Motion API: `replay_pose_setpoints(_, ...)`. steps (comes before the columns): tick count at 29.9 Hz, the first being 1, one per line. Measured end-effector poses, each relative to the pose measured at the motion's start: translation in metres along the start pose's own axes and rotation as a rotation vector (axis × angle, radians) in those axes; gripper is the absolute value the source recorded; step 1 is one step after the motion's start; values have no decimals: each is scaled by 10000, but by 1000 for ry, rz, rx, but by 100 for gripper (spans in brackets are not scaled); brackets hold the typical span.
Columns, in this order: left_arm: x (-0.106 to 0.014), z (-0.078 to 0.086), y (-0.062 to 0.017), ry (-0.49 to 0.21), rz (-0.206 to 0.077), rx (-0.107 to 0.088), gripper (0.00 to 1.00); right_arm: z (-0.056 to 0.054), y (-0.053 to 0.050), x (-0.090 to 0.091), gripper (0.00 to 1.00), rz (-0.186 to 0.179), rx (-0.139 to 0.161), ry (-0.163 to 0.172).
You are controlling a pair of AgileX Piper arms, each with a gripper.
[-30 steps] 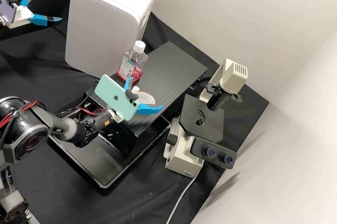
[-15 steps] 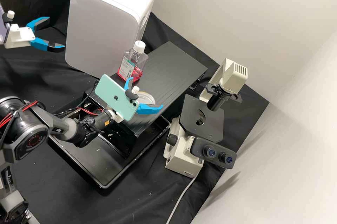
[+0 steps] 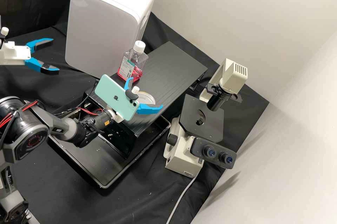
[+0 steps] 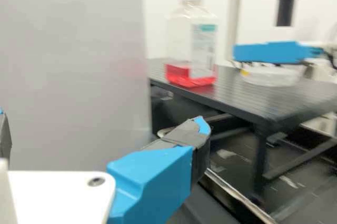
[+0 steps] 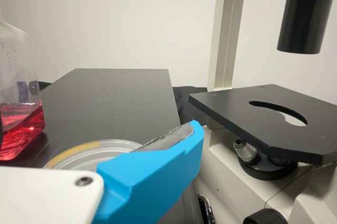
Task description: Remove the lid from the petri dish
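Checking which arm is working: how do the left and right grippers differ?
The left blue-fingered gripper hangs over the black cloth, beside the white box; the right gripper is over the black platform. The left one's jaws flank nothing; the right one's flank the clear round petri dish. Both are open.

Mid-frame in the high view, my right gripper (image 3: 145,93) hides part of the petri dish (image 3: 148,99) between its 2 fingers. The left edge cuts my left gripper (image 3: 53,55) off at the wrist.

High cam looks fwd/down at bench (image 3: 140,196); wrist cams low (both share bottle (image 4: 192,34)).
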Motion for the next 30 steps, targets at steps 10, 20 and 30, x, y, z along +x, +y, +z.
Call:
replay_pose_setpoints(10, 58, 175, -280, -84, -118, 32, 100, 0, 0, 0, 100, 0, 0, 0)
replay_pose_setpoints(20, 105, 226, -352, -105, -141, 54, 100, 0, 0, 0, 100, 0, 0, 0)
replay_pose_setpoints(30, 182, 283, -455, -105, -168, 42, 100, 0, 0, 0, 100, 0, 0, 0)
